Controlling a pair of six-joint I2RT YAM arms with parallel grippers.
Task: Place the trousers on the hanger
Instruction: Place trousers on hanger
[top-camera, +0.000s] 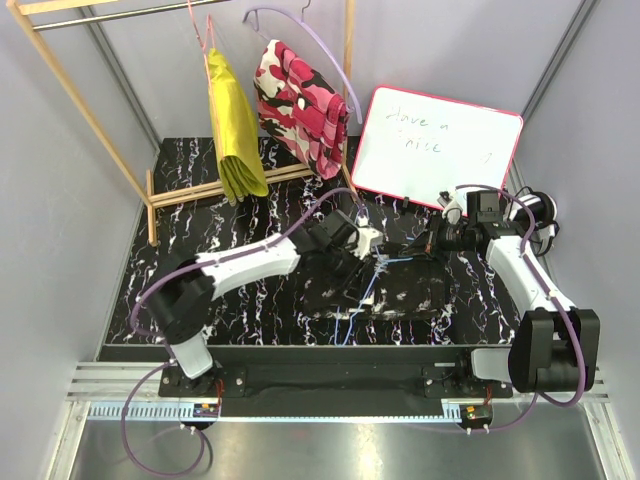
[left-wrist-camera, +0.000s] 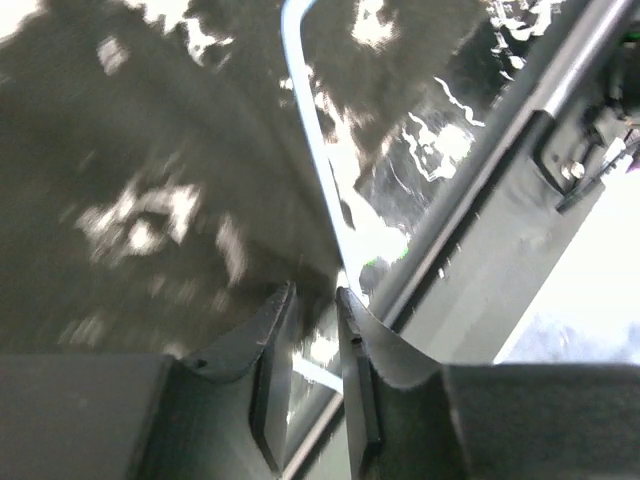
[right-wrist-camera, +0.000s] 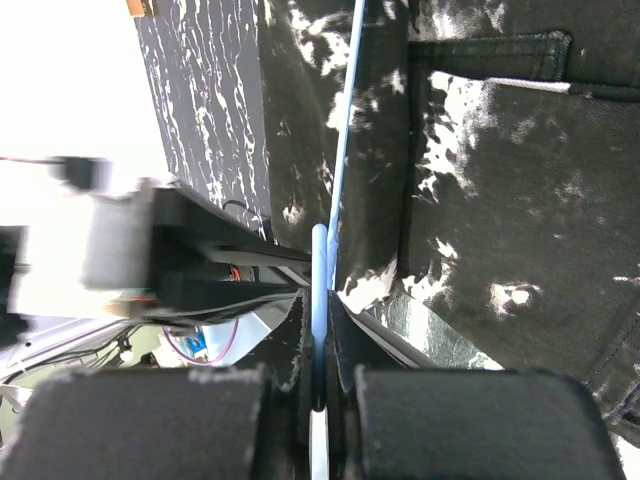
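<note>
The black trousers (top-camera: 405, 297) with white blotches lie in a heap on the table in front of both arms. The thin light-blue hanger (top-camera: 370, 288) runs across them. My right gripper (right-wrist-camera: 319, 300) is shut on the hanger's wire (right-wrist-camera: 340, 150), with the trousers (right-wrist-camera: 500, 200) just beyond its tips; in the top view this gripper (top-camera: 418, 250) is at the heap's far right. My left gripper (left-wrist-camera: 315, 295), seen from above (top-camera: 362, 260) at the heap's far left, has its jaws close together with nothing held between the tips. The hanger wire (left-wrist-camera: 315, 140) passes just beyond them.
A wooden rack (top-camera: 100, 110) stands at the back left. A yellow garment (top-camera: 232, 130) on a pink hanger and a pink camouflage garment (top-camera: 300, 105) on a lilac hanger (top-camera: 310, 30) hang there. A whiteboard (top-camera: 435, 145) leans at the back right.
</note>
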